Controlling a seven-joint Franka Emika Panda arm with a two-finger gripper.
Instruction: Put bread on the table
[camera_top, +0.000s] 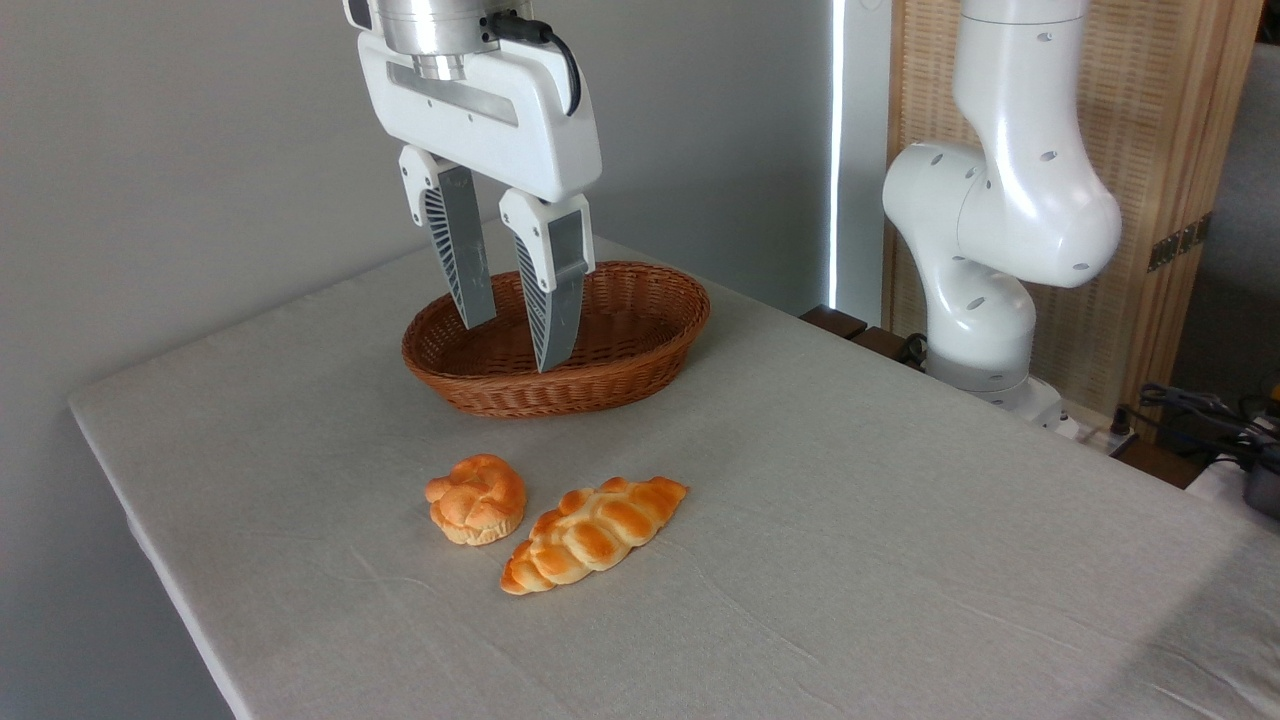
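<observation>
One braided bread (593, 535) lies flat on the table (900, 480) cloth, outside the basket. One round bun (478, 498) sits just beside it at its 9 o'clock. One brown wicker basket (660, 345) stands at the bread's 12 o'clock, well apart from both items. One gripper (515, 345) hangs high above the bread and bun, fingers parted with a wide gap between them, holding nothing. One white arm base (985, 330) stands at the table's 2 o'clock edge.

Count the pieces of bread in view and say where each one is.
2. The long braided loaf lies on the table in front of the basket. The small round bun sits just left of it. The basket looks empty, though the gripper covers part of it.
</observation>
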